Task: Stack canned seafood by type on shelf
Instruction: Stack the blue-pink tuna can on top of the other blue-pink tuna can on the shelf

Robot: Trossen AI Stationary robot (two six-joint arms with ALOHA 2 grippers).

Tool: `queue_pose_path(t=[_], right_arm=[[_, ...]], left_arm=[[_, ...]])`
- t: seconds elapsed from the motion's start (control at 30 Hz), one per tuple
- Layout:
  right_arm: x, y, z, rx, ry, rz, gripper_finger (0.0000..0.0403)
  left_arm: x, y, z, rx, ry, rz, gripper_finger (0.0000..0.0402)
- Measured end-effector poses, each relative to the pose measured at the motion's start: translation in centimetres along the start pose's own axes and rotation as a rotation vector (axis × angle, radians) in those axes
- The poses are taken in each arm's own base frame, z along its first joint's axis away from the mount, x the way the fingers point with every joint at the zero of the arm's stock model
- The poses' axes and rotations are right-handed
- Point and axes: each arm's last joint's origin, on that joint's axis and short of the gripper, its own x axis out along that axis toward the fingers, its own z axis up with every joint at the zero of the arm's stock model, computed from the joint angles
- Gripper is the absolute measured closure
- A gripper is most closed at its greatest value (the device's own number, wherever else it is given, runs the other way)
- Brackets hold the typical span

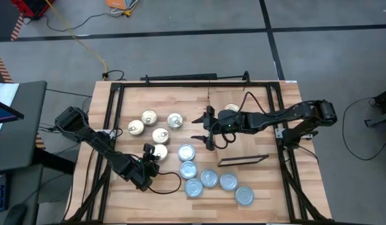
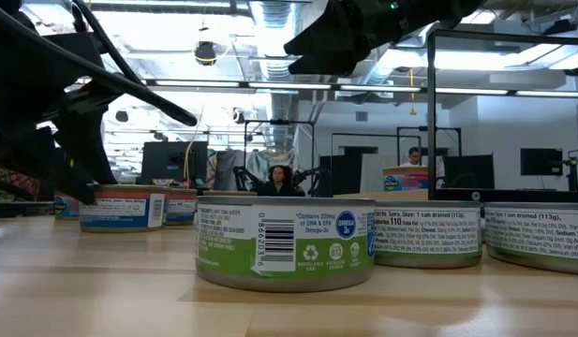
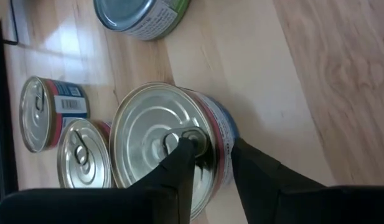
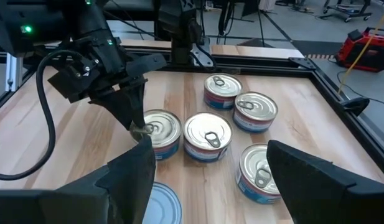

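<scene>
Several gold-topped tins with pull tabs (image 1: 160,135) stand on their bases in a loose cluster on the table's left half. Several silvery-blue-topped tins (image 1: 209,179) stand in a curved row nearer the front. My left gripper (image 1: 150,152) is down at the nearest gold-topped tin (image 3: 154,137), its fingers closed on the tin's edge. My right gripper (image 1: 206,129) hovers open above the middle of the table, beside the cluster, holding nothing. The shelf (image 1: 249,140) stands upright on the right half, with its dark strip (image 1: 243,160) at the near end. My left gripper grips the tin's rim, one finger (image 3: 179,163) on the lid by the pull-tab ring (image 3: 190,138). The other finger (image 3: 257,171) is outside, against the side wall (image 3: 224,134). The fingers slant down from the table's near-left side. The tin stands upright on the table.
Two more gold-topped tins (image 3: 51,112) stand close behind the gripped one, and a green-labelled tin (image 3: 142,15) stands nearby. A black frame (image 1: 111,94) runs along the table's edges. One more tin (image 1: 231,108) shows partly under the right arm.
</scene>
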Motion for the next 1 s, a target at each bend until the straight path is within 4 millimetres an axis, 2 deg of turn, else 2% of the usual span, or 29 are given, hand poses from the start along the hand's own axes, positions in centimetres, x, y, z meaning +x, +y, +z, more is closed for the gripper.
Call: queue_pose_path(t=[0.1, 0.27, 0.6, 0.7, 0.9, 1.0], right_arm=[[0.0, 0.0, 0.0, 0.0, 0.0, 0.0, 0.0074], [0.0, 0.0, 0.0, 0.002, 0.0, 0.0, 0.0074], [0.0, 0.0, 0.0, 0.001, 0.001, 0.0, 0.0074], [0.0, 0.0, 0.0, 0.001, 0.001, 0.0, 0.0074], [0.0, 0.0, 0.0, 0.021, 0.002, 0.0, 0.0074], [0.0, 0.0, 0.0, 0.039, 0.003, 0.0, 0.0074]], left_arm=[[0.0, 0.0, -0.1, 0.003, 0.013, -0.024, 0.0319], [-0.1, -0.1, -0.1, -0.034, 0.026, -0.056, 0.0389], [-0.4, -0.8, -0.3, -0.159, 0.061, -0.163, 0.04], [-0.4, -1.2, -1.1, -0.151, 0.109, -0.184, 0.04], [-0.9, -0.9, -0.4, -0.259, 0.094, -0.193, 0.04], [-1.6, -0.7, 0.9, -0.344, 0.068, -0.219, 0.04]])
